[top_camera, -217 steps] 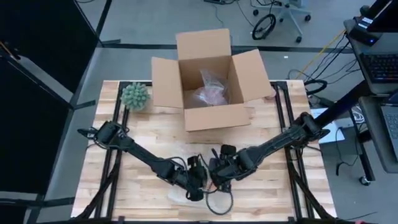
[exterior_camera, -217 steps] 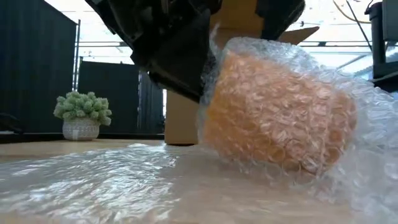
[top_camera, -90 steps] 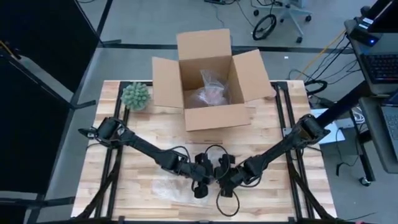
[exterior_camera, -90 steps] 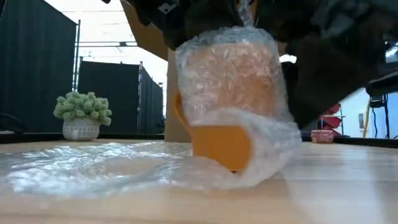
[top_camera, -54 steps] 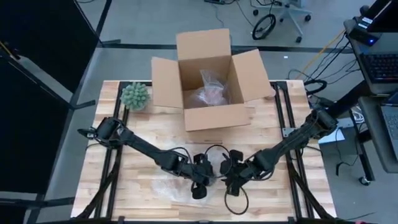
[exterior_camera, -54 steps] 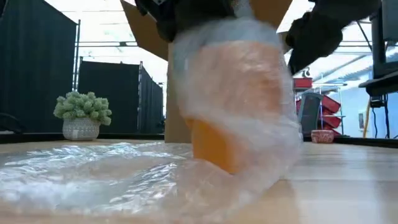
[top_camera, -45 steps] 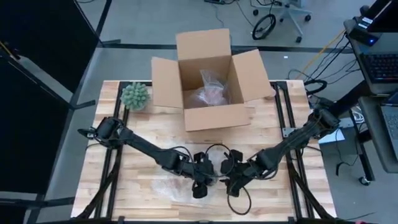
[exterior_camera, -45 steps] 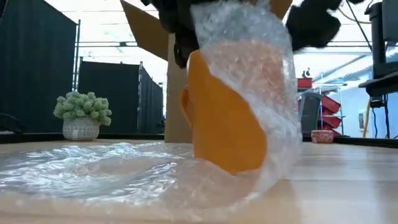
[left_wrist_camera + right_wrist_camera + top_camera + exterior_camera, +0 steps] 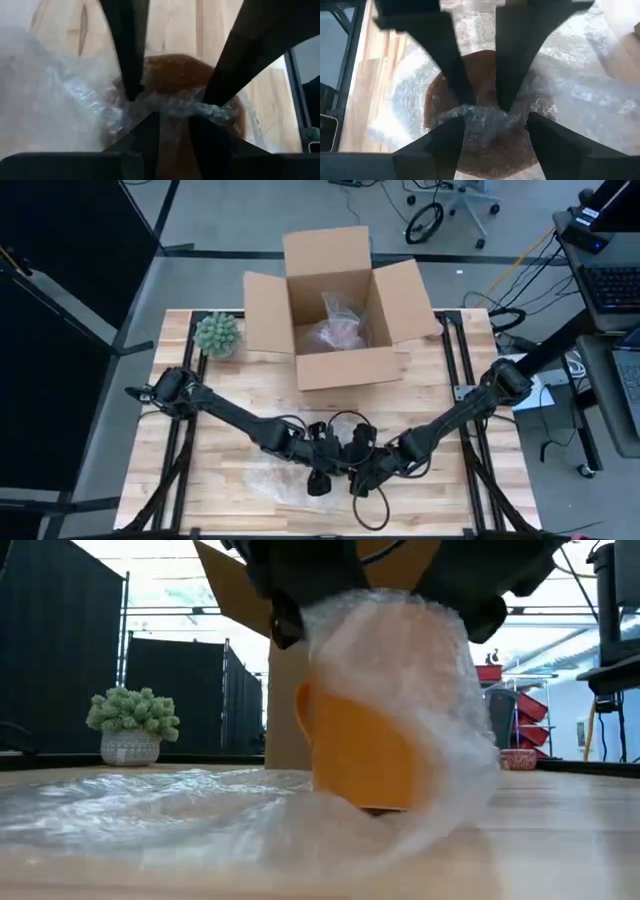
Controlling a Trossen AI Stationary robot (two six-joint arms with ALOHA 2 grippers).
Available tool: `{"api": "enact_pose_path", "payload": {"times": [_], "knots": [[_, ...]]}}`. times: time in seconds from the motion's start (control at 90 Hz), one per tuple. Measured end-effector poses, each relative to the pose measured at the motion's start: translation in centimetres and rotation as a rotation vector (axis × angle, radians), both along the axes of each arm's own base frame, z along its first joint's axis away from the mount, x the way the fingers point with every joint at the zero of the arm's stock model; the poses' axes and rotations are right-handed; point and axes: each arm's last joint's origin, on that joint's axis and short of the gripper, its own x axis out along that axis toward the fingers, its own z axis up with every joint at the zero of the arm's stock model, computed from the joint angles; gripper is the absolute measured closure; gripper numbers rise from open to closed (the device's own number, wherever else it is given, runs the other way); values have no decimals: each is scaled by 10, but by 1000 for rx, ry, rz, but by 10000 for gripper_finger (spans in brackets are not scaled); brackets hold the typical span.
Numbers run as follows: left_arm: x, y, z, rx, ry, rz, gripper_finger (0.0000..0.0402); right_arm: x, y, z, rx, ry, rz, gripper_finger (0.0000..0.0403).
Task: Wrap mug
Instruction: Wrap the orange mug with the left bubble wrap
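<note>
Low center of the high view: left gripper (image 9: 318, 476) and right gripper (image 9: 361, 473) both at the bubble wrap (image 9: 400, 720) over the orange mug (image 9: 362, 755), left fingers nearly closed, right fingers apart.

mug (image 9: 362, 762): orange | wrap (image 9: 150, 810): clear, bubbly | box (image 9: 338, 300): brown | plant (image 9: 217, 333): pale green, pot (image 9: 130, 748) white | table (image 9: 230, 390): light wood stripes | arms: black

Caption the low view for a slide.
Orange mug half-wrapped in bubble wrap on the table, cardboard box behind.
</note>
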Motion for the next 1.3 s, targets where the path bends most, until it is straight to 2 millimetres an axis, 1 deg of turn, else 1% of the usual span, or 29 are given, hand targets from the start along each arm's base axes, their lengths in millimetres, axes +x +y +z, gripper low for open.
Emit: {"api": "enact_pose_path", "payload": {"times": [0.111, 0.222, 0.311, 0.378, 0.411, 0.478, 0.611, 0.7, 0.867, 1.0, 1.122, 1.222, 1.3], "knots": [[-2, -2, 13, 16, 24, -13, 306, 1, -2, 0, -7, 4, 3, 198], [-1, -3, 29, 21, -11, -16, 306, 2, -4, 0, -11, 6, 2, 198], [-3, -9, 39, 37, -52, -28, 306, 2, -4, -1, -15, 6, 7, 198], [-4, -16, 41, 62, -83, -43, 306, 2, -4, -1, -14, 6, 6, 198], [-6, -18, 39, 78, -77, -47, 306, 2, -4, -1, -16, 6, 7, 198], [-4, -22, 29, 88, -57, -52, 306, 2, -4, -1, -16, 6, 8, 198], [7, -23, -2, 140, -26, -22, 306, 1, -4, -2, -21, 9, 13, 198], [12, -25, -9, 148, -39, -8, 306, 1, -3, -2, -24, 11, 21, 198], [12, -25, -12, 157, -20, -9, 306, 1, -2, -1, -25, 9, 24, 198], [6, -22, -17, 175, 68, -19, 306, 3, -1, 0, -12, -9, 37, 198], [4, -19, -19, 159, 99, 17, 306, 3, -1, 2, 18, 15, 104, 198], [5, -19, -19, 158, 89, 13, 306, 4, 0, 9, 15, 49, 119, 198], [6, -19, -19, 157, 87, 12, 306, 5, -1, 20, -4, 88, 122, 198]]}}
